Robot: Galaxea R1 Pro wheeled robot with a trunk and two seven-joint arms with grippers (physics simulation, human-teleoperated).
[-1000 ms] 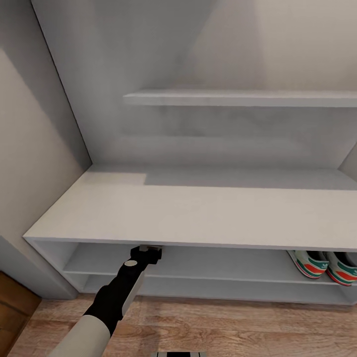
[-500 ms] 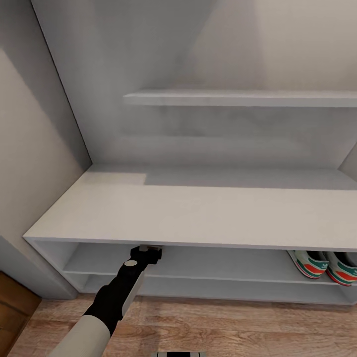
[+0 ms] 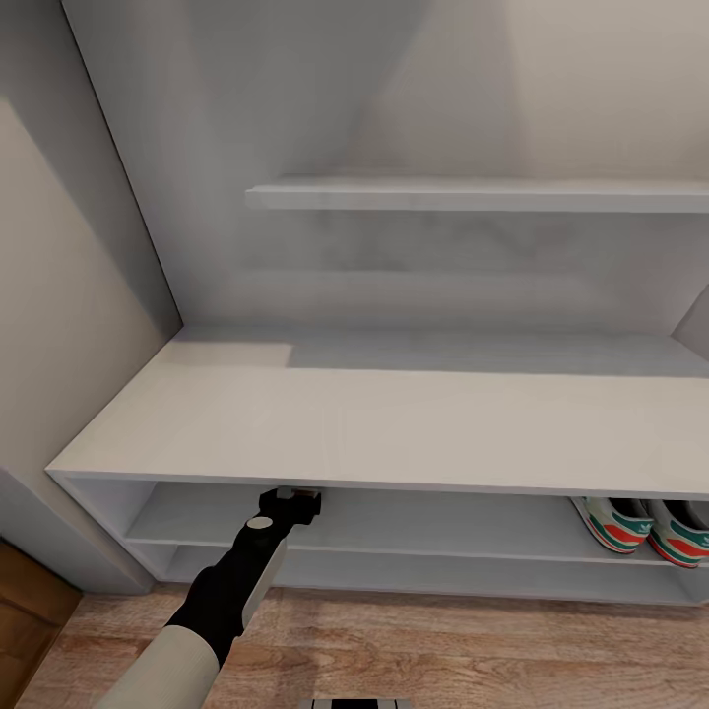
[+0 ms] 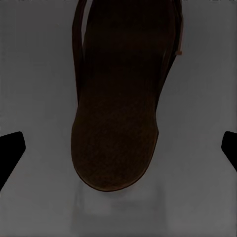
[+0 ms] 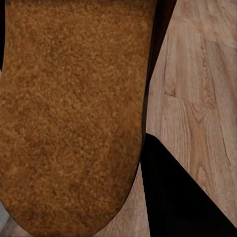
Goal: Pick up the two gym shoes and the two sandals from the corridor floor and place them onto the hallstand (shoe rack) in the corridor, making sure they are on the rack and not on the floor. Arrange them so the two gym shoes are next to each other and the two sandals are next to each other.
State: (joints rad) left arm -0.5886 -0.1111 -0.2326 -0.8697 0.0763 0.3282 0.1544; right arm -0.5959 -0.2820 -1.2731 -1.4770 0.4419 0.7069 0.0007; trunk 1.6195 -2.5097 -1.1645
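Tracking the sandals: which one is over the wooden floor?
The tan-insole sandal in the right wrist view, beside floor planks; the dark sandal lies against grey surface.

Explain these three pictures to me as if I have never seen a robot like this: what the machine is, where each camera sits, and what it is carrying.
This is a simulated wheeled robot with two arms, each ending in a gripper.

The big picture comes from a camera on its head, looking down at a pale grey shoe rack. The left arm reaches under the rack's top board, so its left gripper is in the upper shelf row. Two gym shoes already stand side by side on that shelf at the far right, above the wood floor.

The other two pictures come from cameras near each gripper. The left one shows a dark brown sandal lying on grey between two wide-apart fingertips. The right one shows the tan insole of a second sandal close up over wood flooring; whether it is gripped is unclear.
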